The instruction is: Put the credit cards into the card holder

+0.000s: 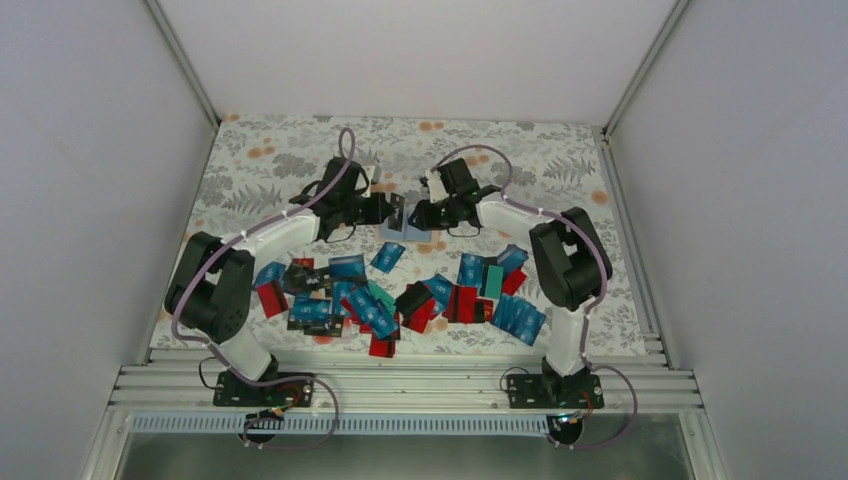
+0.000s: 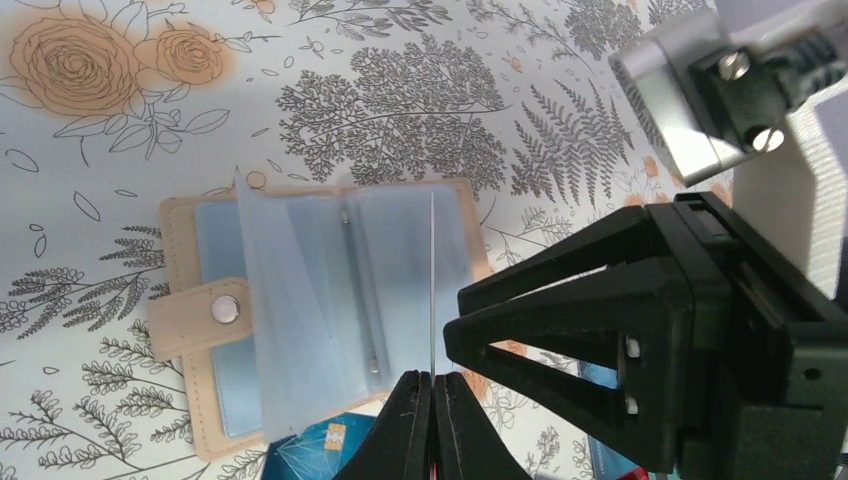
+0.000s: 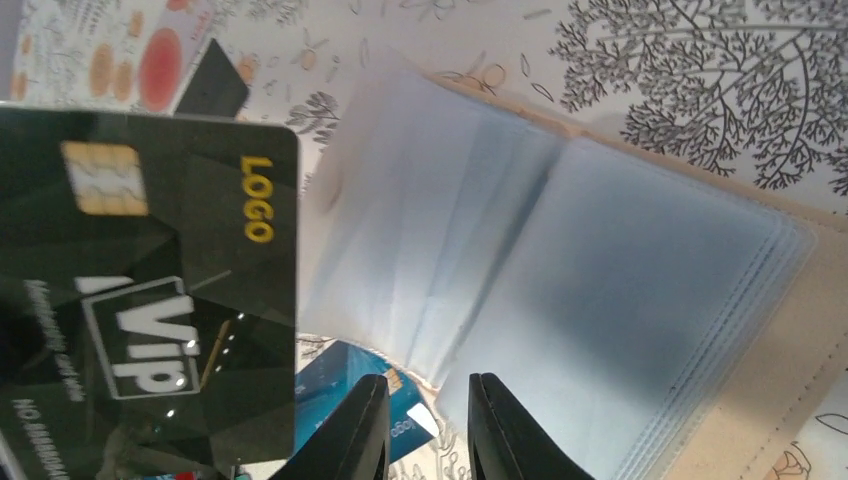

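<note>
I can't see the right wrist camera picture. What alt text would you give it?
A black card marked VIP and LOGO fills the left, beside an open tan card holder with clear plastic sleeves on a flowered cloth. The right end effector shows at the bottom, fingers slightly apart.

You're in a lab robot cell, white panels point(image 1: 90, 150) around the floral table point(image 1: 260, 160), aluminium rails point(image 1: 400, 385) at its near edge.
</note>
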Robot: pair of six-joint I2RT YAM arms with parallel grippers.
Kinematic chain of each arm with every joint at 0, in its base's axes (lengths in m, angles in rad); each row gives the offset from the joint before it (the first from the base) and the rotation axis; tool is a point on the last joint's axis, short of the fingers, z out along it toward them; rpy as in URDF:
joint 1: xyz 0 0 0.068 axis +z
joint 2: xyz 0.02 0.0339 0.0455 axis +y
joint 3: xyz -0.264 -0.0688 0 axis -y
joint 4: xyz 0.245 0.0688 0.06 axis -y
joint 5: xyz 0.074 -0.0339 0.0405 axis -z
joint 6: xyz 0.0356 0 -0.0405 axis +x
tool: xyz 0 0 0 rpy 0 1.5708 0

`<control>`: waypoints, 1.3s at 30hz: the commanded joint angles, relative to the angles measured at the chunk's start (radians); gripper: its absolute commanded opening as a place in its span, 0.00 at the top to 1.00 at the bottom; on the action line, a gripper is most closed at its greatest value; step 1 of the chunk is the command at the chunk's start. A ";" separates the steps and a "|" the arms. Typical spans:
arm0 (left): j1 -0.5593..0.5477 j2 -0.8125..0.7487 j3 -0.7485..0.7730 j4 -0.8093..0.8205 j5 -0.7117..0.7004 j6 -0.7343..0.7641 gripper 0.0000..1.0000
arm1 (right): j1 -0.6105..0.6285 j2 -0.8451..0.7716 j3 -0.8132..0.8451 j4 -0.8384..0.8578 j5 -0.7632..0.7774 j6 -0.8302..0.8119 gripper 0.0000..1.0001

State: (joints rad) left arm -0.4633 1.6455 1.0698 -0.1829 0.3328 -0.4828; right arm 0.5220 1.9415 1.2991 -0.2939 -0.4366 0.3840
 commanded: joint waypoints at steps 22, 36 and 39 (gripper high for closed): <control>0.046 0.196 0.059 0.148 0.173 -0.035 0.98 | -0.071 0.064 -0.047 -0.081 0.100 -0.031 0.85; 0.070 0.241 0.036 0.212 0.173 -0.107 0.98 | -0.071 0.061 -0.067 -0.067 0.077 -0.031 0.87; 0.071 0.252 0.035 0.228 0.179 -0.120 0.98 | -0.072 0.063 -0.069 -0.064 0.071 -0.031 0.88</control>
State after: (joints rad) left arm -0.3992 1.8820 1.1069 -0.0124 0.4904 -0.5747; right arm 0.4549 2.0052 1.2633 -0.3214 -0.3737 0.3573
